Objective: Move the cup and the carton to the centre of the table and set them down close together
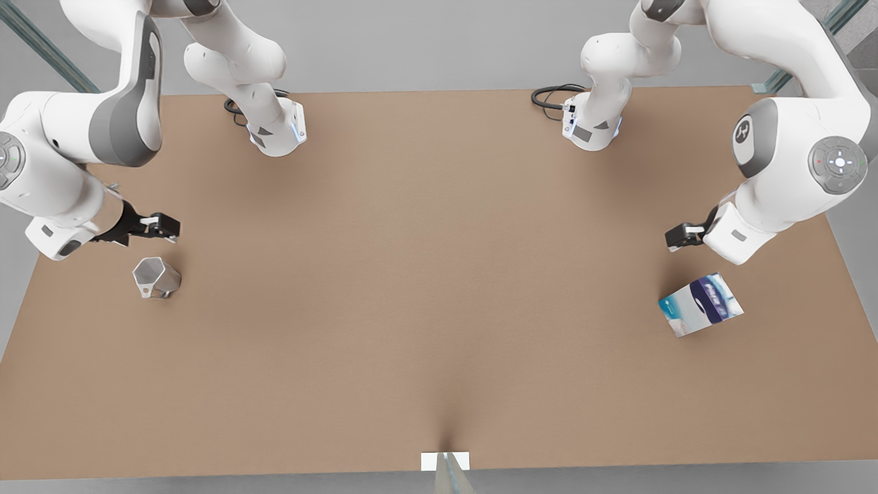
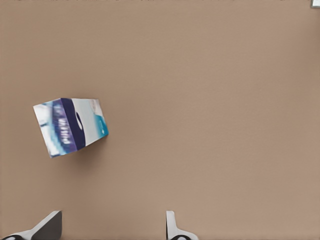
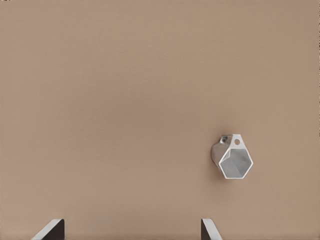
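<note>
Upright cup (image 1: pixel 156 278), open pincers apart, carton (image 1: pixel 701 304)

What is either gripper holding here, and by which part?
Nothing is held. The left gripper is open above the carton; the right gripper is open above the cup. Both things rest on the table.

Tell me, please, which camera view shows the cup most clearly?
The right wrist view: it looks straight down on the cup, showing its hexagonal rim, pale inside and handle tab. The front view shows it smaller, near the right gripper, on the table.
</note>
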`<move>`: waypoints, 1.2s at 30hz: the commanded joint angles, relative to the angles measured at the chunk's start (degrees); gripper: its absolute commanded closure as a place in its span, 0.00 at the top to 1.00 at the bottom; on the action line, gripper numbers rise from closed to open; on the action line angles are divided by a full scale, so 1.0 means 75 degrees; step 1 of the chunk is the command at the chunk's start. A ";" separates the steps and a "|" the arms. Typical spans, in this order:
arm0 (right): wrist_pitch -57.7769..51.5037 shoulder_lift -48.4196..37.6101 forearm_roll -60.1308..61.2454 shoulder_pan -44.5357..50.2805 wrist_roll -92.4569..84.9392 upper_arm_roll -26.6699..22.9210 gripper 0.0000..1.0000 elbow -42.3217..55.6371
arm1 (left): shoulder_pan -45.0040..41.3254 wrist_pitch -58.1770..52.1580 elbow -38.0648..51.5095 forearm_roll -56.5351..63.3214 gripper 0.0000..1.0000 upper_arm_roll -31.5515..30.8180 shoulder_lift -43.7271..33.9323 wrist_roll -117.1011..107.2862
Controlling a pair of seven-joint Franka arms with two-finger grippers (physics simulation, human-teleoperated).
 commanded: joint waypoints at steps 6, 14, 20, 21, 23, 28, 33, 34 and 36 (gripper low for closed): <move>0.0175 0.0892 0.0000 -0.1089 0.0994 0.0000 1.00 -0.0573 | 0.0009 0.0045 -0.0003 0.0015 1.00 -0.0014 0.0152 -0.0040; 0.3668 0.0599 0.0047 -0.3340 0.1945 0.0071 1.00 -0.4453 | -0.0097 0.0443 0.0208 0.0004 1.00 -0.0026 0.0433 -0.0051; 0.4090 0.1314 -0.0023 -0.3633 0.1945 0.0082 1.00 -0.4137 | -0.0226 0.0455 0.0208 0.0027 1.00 -0.0014 0.0492 -0.0028; 0.4078 0.1525 -0.0023 -0.3633 0.1945 0.0082 1.00 -0.3926 | -0.0238 0.0455 0.0208 0.0015 1.00 -0.0026 0.0492 -0.0028; 0.4078 0.1666 -0.0012 -0.3621 0.1945 0.0082 1.00 -0.3808 | -0.0378 0.0478 0.0197 0.0027 1.00 -0.0026 0.0527 -0.0028; 0.4067 0.2041 -0.0047 -0.3774 0.1324 0.0082 1.00 -0.3516 | -0.0366 0.0584 0.0208 0.0015 1.00 -0.0026 0.0597 -0.0040; 0.4078 0.2216 -0.0094 -0.3785 0.1078 0.0082 1.00 -0.3445 | -0.0343 0.0654 0.0279 0.0039 1.00 0.0009 0.0738 -0.0040; 0.4055 0.2263 -0.0082 -0.3797 0.1078 0.0082 1.00 -0.3352 | -0.0273 0.0678 0.0267 0.0027 1.00 -0.0003 0.0750 -0.0016; 0.4031 0.2404 -0.0082 -0.3821 0.1078 0.0094 1.00 -0.3234 | -0.0179 0.0572 0.0279 0.0027 1.00 0.0068 0.0703 0.0066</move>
